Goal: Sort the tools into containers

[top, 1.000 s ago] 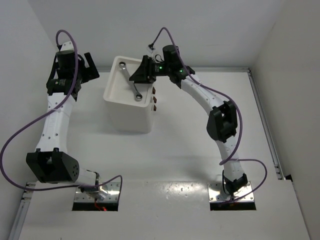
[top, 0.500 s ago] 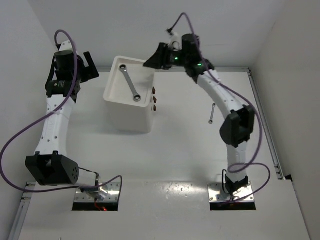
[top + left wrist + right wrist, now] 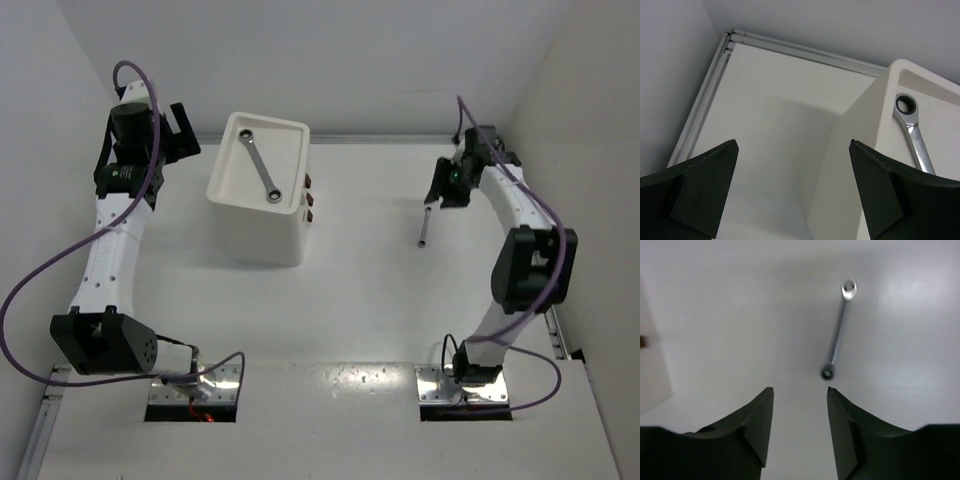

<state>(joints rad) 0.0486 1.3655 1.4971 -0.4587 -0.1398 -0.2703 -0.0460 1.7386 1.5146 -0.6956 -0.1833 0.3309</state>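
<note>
One silver wrench lies diagonally inside the large white bin; it also shows in the left wrist view. A second silver wrench lies on the table at the right, and in the right wrist view it sits just ahead of the fingertips. My right gripper is open and empty, hovering above that wrench's far end. My left gripper is wide open and empty, left of the bin. The pliers, the screwdrivers and the smaller bin are out of view.
Small dark red marks show on the bin's right side. A metal rail runs along the table's back edge, another rail along the right edge. White walls close in the left, back and right sides.
My right arm has swung from above the bin to the right side of the table and now hangs over the second wrench. The left arm has barely moved.
</note>
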